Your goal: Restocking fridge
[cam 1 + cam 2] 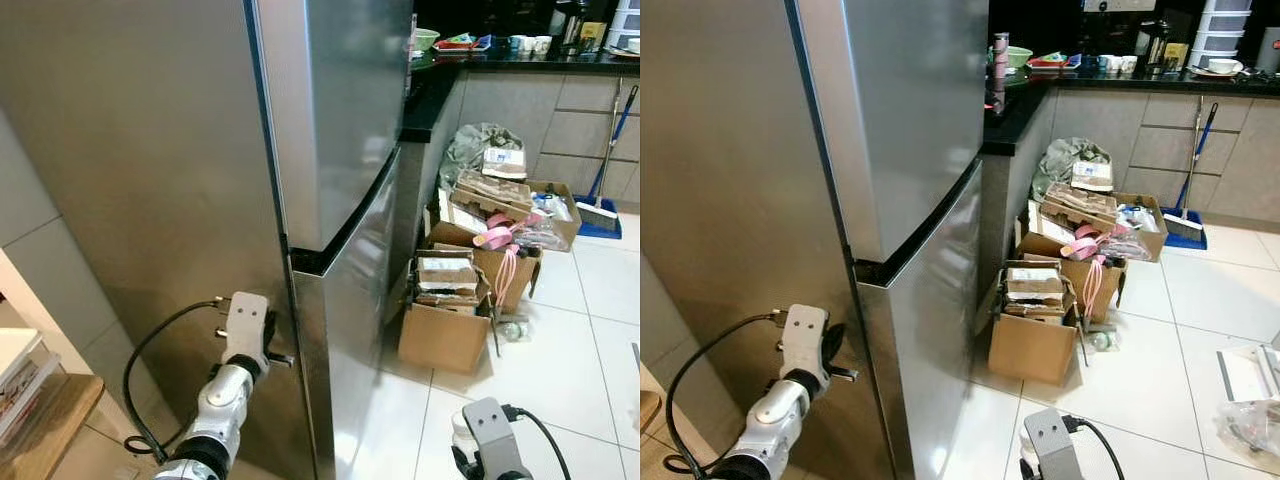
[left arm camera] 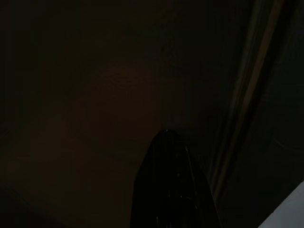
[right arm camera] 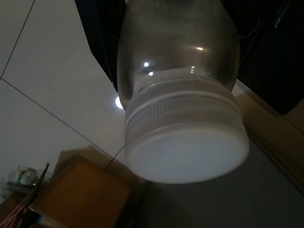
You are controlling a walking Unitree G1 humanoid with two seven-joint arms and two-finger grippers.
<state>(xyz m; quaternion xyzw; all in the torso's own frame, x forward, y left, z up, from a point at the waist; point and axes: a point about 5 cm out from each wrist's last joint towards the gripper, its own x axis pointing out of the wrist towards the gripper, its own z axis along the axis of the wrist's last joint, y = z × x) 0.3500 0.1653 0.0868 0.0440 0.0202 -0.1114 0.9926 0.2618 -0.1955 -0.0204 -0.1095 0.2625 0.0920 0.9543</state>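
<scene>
Left eye view: my left gripper [image 1: 272, 352] at 7 o'clock, against the closed fridge [image 1: 330, 150] door edge; finger spread, cannot tell.
Right wrist view: my right gripper holds a white-lidded jar [image 3: 183, 95], fingers closed round it.
Risk: left fingers slipping off the door seam; jar swinging into the fridge.

My left arm reaches up from seven o'clock, wrist raised, its left claw [image 1: 272, 345] pointing toward one o'clock; I can't tell how its fingers [image 2: 173, 190] stand. My right arm sits low at five o'clock, wrist block up, and I can't make out the right claw [image 1: 462, 462] fingers.
</scene>
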